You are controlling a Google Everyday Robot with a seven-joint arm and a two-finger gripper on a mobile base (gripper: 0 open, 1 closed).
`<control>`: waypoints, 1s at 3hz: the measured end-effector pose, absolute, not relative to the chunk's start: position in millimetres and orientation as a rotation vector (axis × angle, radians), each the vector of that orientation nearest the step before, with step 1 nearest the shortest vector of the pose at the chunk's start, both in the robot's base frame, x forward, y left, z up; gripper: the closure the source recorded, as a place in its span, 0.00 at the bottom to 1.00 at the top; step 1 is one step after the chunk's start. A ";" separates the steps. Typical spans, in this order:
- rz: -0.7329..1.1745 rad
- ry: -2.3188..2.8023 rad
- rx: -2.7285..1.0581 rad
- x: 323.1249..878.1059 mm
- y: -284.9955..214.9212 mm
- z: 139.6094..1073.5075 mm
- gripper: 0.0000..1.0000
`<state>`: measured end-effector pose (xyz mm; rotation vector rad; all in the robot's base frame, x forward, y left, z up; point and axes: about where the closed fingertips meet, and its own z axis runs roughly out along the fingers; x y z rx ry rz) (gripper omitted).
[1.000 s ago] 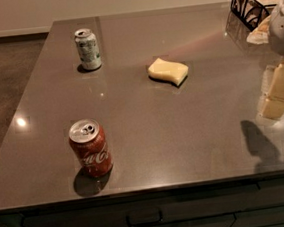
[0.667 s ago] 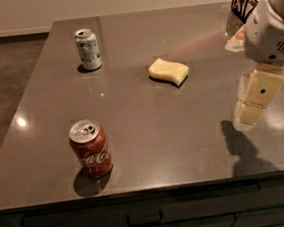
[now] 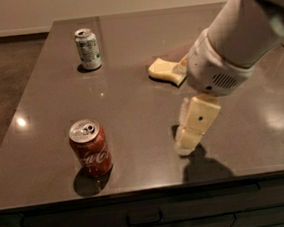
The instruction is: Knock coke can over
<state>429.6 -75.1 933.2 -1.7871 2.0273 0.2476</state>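
Status: task not done. The coke can (image 3: 90, 148) stands upright on the table (image 3: 131, 101), close to the front edge, at about 7 o'clock from the table's centre. Its silver top faces up and it shows no tilt. Nothing is touching it.

The gripper (image 3: 185, 144) hangs low over the table surface, at about 3 o'clock from the coke can, with bare tabletop between the two. How wide the claw stands cannot be told from this side. The arm (image 3: 235, 36) reaches in from 2 o'clock and covers part of the yellow sponge (image 3: 160, 68).

Remaining: in my judgement, the gripper must close the gap toward 9 o'clock and push the coke can until it tips.

Change from the earlier frames: the gripper was out near the table's right edge, well apart from the coke can. It has since travelled toward 9 o'clock and come lower and nearer the front edge. The coke can, the white-and-green can (image 3: 88, 49) at 11 o'clock and the yellow sponge have not moved.
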 end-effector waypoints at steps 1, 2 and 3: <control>0.359 1.918 -1.784 420.1 -25.5 915.9 0.00; 0.459 1.825 -1.770 415.1 19.7 901.9 0.00; 0.552 1.752 -1.754 410.9 57.5 891.8 0.00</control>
